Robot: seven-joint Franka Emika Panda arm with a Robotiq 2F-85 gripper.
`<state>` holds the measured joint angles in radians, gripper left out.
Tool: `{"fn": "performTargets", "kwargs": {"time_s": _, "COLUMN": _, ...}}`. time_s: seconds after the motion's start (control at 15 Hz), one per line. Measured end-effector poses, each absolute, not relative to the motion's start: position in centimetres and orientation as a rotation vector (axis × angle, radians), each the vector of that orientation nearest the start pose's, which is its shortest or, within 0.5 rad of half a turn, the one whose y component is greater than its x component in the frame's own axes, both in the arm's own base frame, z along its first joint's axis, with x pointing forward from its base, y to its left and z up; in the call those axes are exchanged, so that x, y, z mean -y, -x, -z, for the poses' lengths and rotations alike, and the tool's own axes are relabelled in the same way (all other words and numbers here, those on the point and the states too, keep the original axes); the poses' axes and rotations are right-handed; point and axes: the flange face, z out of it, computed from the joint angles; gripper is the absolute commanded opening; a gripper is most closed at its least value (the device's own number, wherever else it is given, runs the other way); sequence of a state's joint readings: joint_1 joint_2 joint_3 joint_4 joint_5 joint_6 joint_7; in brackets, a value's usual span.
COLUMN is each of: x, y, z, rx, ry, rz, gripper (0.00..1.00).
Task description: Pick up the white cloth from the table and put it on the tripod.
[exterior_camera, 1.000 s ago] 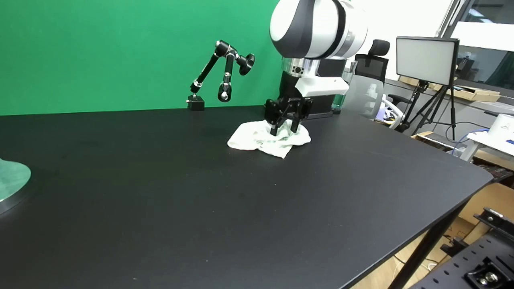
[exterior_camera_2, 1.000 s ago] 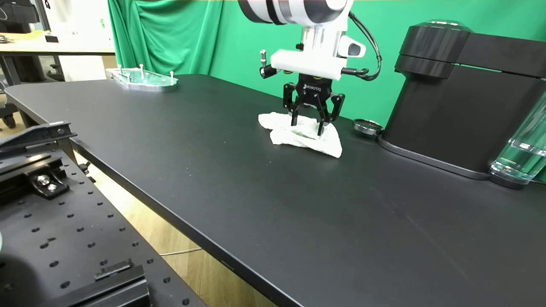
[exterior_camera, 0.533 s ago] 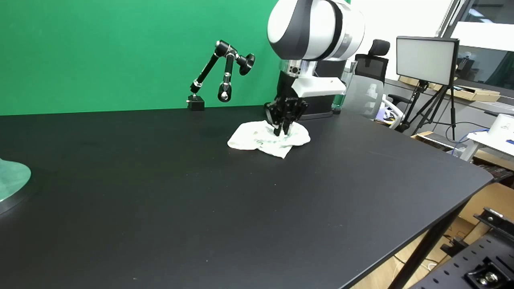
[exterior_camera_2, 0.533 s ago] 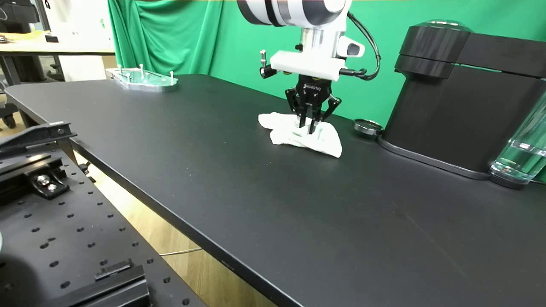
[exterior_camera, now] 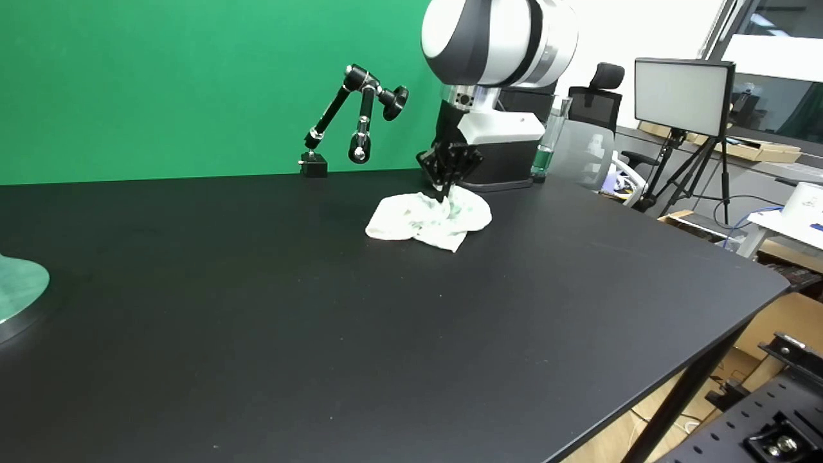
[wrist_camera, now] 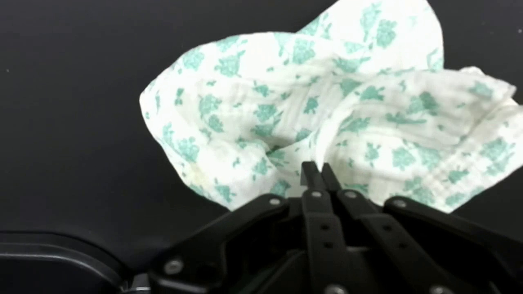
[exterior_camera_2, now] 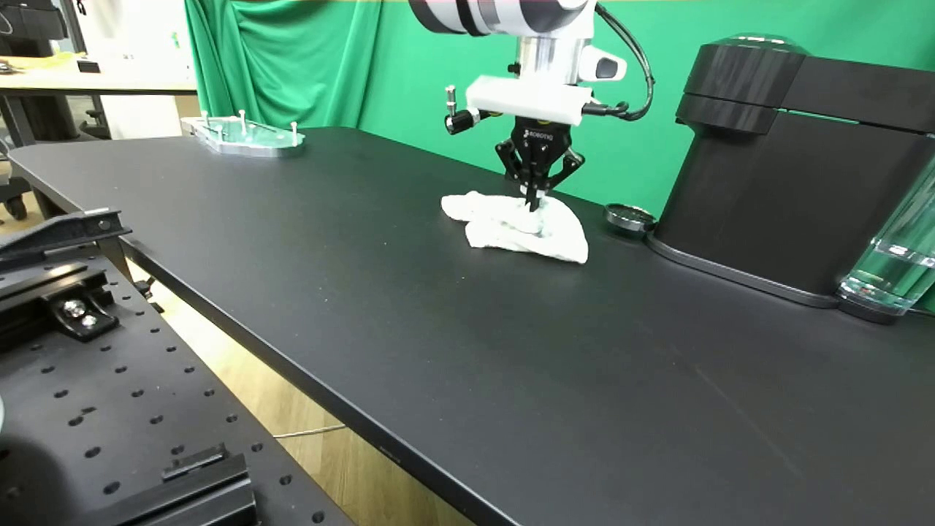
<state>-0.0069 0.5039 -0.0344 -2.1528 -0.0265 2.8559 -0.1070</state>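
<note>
On my wrist view the gripper [wrist_camera: 319, 168] sits nearest, its fingers [wrist_camera: 311, 176] narrow, tips almost meeting with a ridge of the white cloth [wrist_camera: 249, 102] pinched between them. The rest of it spreads right beneath and around the fingertips, printed with green sprigs (a pattern the exterior views mostly wash out for me). It lies bunched, peaking at the tips, its outer folds resting on the black table [exterior_camera_2: 438, 351].

A little out from the fingers, on their right in an exterior view, I see a small round dish [exterior_camera_2: 630, 218], and just beside that the base of a black machine [exterior_camera_2: 789, 190]; a clear tank [exterior_camera_2: 895, 256] stands at the machine's end away from the fingers.

On the fingers' left in an exterior view, near the green backdrop [exterior_camera: 193, 83], a black jointed stand [exterior_camera: 366, 106] rises from a block base, apart from the cloth. Farther off and also leftward of the fingers in an exterior view, I get a clear plate [exterior_camera_2: 252, 151] set with upright pegs [exterior_camera_2: 243, 123], near the far end of the table.

Well beyond the fingers, off the table and to their right in an exterior view, I make out a chair [exterior_camera: 595, 103] and then a monitor [exterior_camera: 681, 96], with a black tripod [exterior_camera: 708, 148] beneath it.
</note>
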Motion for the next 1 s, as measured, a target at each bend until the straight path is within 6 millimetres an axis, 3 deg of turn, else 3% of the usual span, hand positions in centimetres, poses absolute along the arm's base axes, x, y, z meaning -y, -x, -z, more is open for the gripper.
{"fn": "performTargets", "kwargs": {"time_s": 0.27, "x": -1.2, "y": -59.8, "z": -22.4, "rx": 0.200, "ry": 3.134, "rz": 0.460, "gripper": 0.00}}
{"fn": "performTargets", "kwargs": {"time_s": 0.53, "x": -5.5, "y": -60.5, "z": -28.0, "rx": 0.269, "ry": 3.091, "rz": 0.637, "gripper": 0.00}}
{"fn": "performTargets", "kwargs": {"time_s": 0.8, "x": -9.2, "y": -59.9, "z": -33.7, "rx": 0.318, "ry": 3.055, "rz": 0.783, "gripper": 0.00}}
{"fn": "performTargets", "kwargs": {"time_s": 1.0, "x": -11.7, "y": -58.8, "z": -36.6, "rx": 0.368, "ry": 3.037, "rz": 0.839, "gripper": 0.00}}
